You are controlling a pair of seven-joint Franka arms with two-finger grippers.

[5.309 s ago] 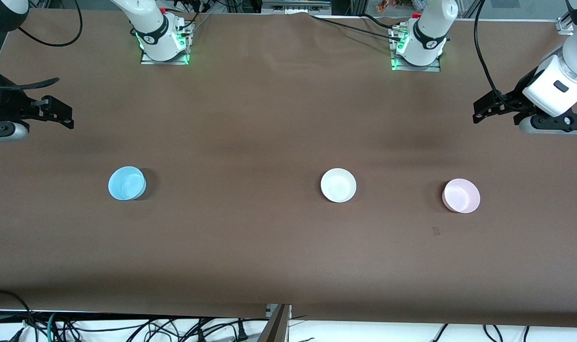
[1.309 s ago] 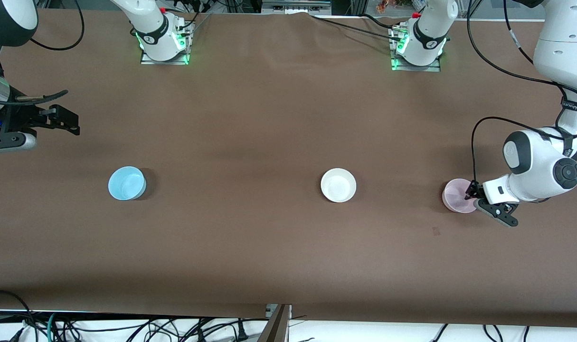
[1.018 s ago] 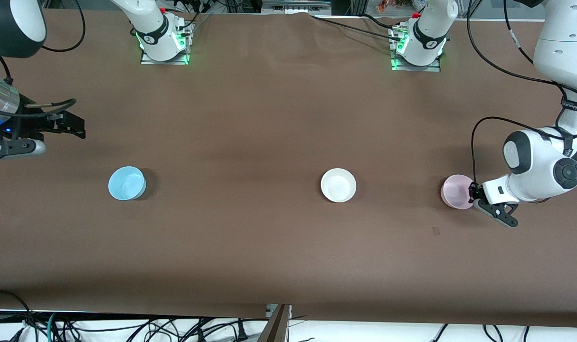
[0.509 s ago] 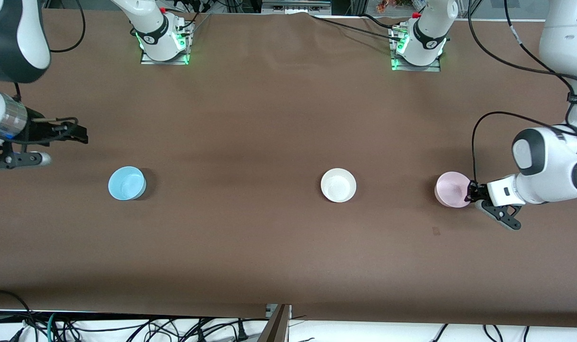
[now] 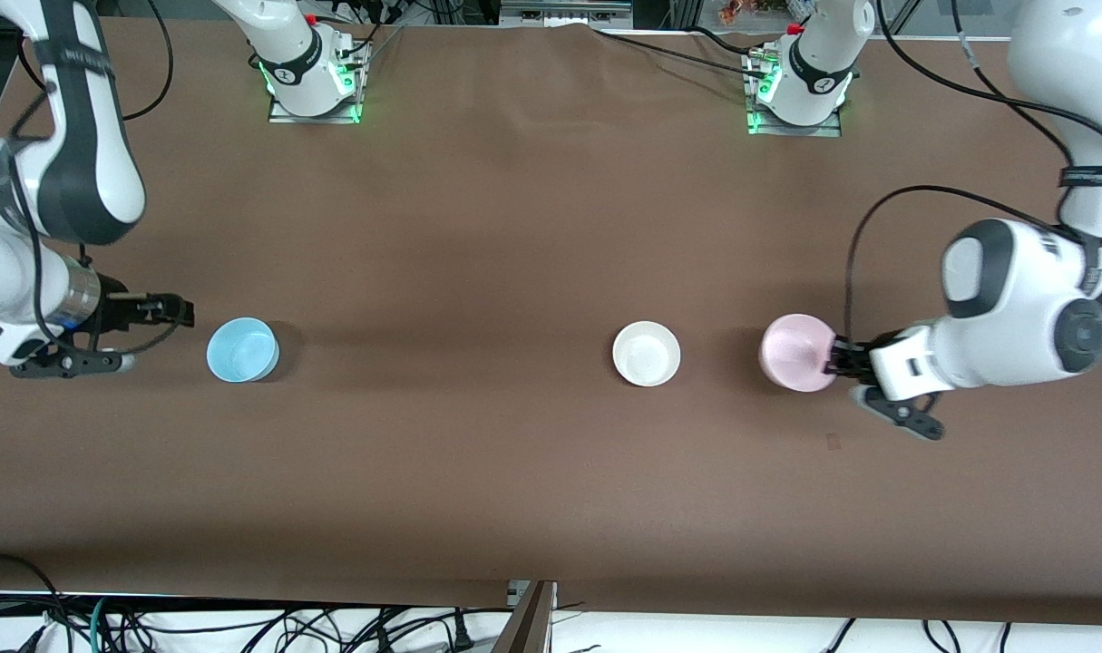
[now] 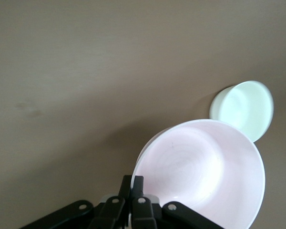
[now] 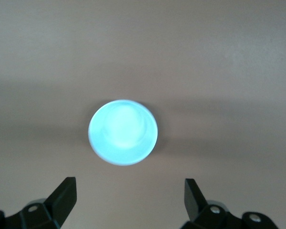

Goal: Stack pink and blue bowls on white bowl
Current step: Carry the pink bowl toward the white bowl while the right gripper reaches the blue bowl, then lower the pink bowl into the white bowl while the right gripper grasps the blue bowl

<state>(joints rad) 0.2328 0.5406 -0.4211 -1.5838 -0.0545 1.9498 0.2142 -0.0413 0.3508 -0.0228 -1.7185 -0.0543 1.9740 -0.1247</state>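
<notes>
Left pincer (image 5: 839,359) clamped on pink bowl (image 5: 796,353) rim, lifted over the table (image 5: 514,472) at right-centre of frame, just beside white bowl (image 5: 647,354) at centre. Step looks like carrying pink to white; next needs centring over it, then release. Right pincer (image 5: 174,311) spread wide, mid-left of frame, beside blue bowl (image 5: 241,349), nothing held. Nothing blocks either path; cables (image 5: 242,626) along top and bottom edges and on both arms.

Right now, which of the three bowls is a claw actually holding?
The pink bowl: the left claw pinches its rim. The white bowl and blue bowl sit untouched.
</notes>
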